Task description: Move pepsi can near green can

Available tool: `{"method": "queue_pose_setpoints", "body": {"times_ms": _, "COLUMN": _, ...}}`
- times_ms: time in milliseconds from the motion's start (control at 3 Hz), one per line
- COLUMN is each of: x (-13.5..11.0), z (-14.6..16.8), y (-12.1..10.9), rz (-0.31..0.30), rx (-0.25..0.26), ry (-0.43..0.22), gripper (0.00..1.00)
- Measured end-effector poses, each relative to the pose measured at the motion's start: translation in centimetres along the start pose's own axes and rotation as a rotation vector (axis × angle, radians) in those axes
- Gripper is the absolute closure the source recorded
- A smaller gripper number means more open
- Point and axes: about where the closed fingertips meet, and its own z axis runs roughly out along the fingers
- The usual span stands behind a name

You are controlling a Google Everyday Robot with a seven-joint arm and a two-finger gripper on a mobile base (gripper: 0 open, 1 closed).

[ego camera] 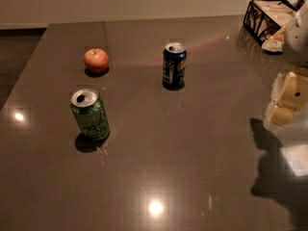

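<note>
Claw [285, 99] raised at right edge, arm [298, 35] above, spread or pressed unclear, far from pepsi can [173, 66]

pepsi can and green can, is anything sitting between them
No: in the camera view only bare table lies between the pepsi can and the green can. The apple sits off that line, and the gripper is at the picture's right edge.

Comes into view at the right edge only, mostly cut off by the frame. Shows a pale, rounded stretch of arm [299, 37] in the upper right corner, sloping downward. Ends below that in a cream-coloured gripper [288, 100], just inside the right edge at about mid-height, blocky in outline, turned down and slightly leftward.
</note>
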Motion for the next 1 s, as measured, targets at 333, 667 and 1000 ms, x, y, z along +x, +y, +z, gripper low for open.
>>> {"method": "queue_pose_setpoints", "body": {"times_ms": 333, "x": 0.0, "z": 0.0, "y": 0.0, "rz": 0.000, "rx": 0.000, "ry": 0.000, "gripper": 0.00}}
{"method": "queue_pose_setpoints", "body": {"times_ms": 667, "x": -1.2, "z": 0.8, "y": -1.2, "rz": 0.030, "rx": -0.005, "ry": -0.041, "gripper": 0.00}}
{"method": "queue_pose_setpoints", "body": {"times_ms": 1000, "x": -4.1, "z": 2.5, "y": -3.8, "rz": 0.078, "rx": -0.006, "ry": -0.120, "gripper": 0.00}}
